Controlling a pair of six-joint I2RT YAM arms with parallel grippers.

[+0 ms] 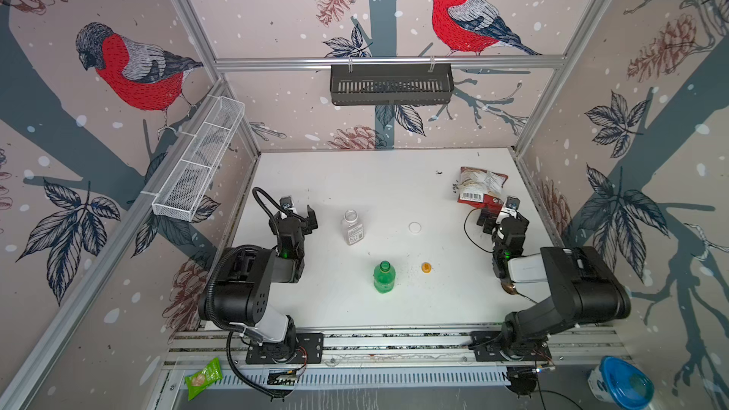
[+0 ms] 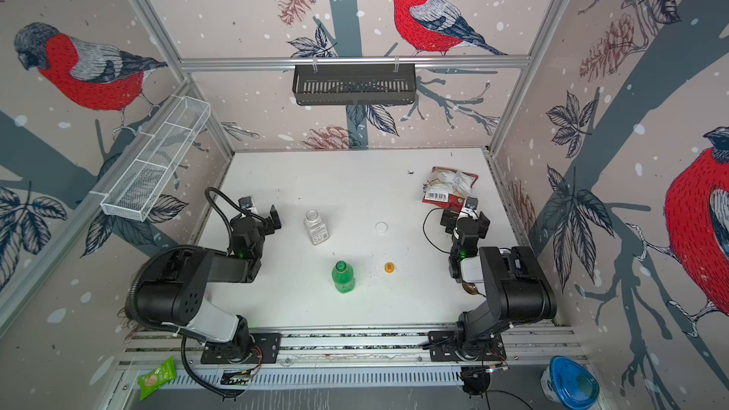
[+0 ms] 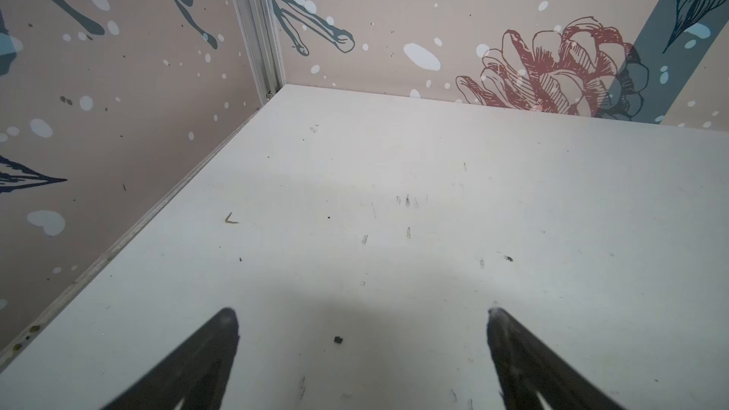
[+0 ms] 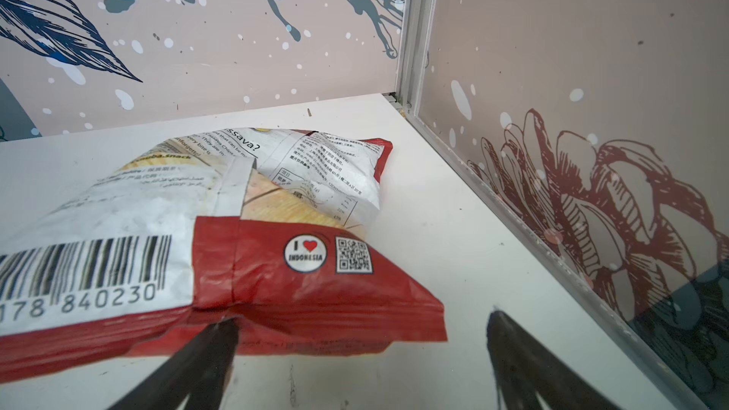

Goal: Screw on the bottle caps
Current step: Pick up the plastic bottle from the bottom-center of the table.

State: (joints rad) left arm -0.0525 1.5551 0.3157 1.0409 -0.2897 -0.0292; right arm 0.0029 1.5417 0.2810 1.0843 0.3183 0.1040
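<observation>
Two uncapped bottles stand upright mid-table in both top views: a clear squarish bottle (image 1: 352, 227) (image 2: 315, 227) with a barcode label, and a green bottle (image 1: 384, 277) (image 2: 343, 277) nearer the front. The white cap (image 1: 414, 227) (image 2: 381, 227) lies right of the clear bottle. The orange cap (image 1: 426, 267) (image 2: 389, 267) lies right of the green one. My left gripper (image 1: 300, 211) (image 3: 363, 313) hangs open over bare table, left of the clear bottle. My right gripper (image 1: 498, 211) (image 4: 363, 317) is open at the table's right side, holding nothing. Neither wrist view shows bottles or caps.
A red and white chip bag (image 1: 479, 187) (image 4: 236, 230) lies just beyond the right gripper, by the right wall. A black basket (image 1: 390, 84) hangs on the back rail and a white wire basket (image 1: 199, 159) on the left wall. A green packet (image 1: 203, 376) and a blue-lidded tub (image 1: 621, 384) sit below the front rail.
</observation>
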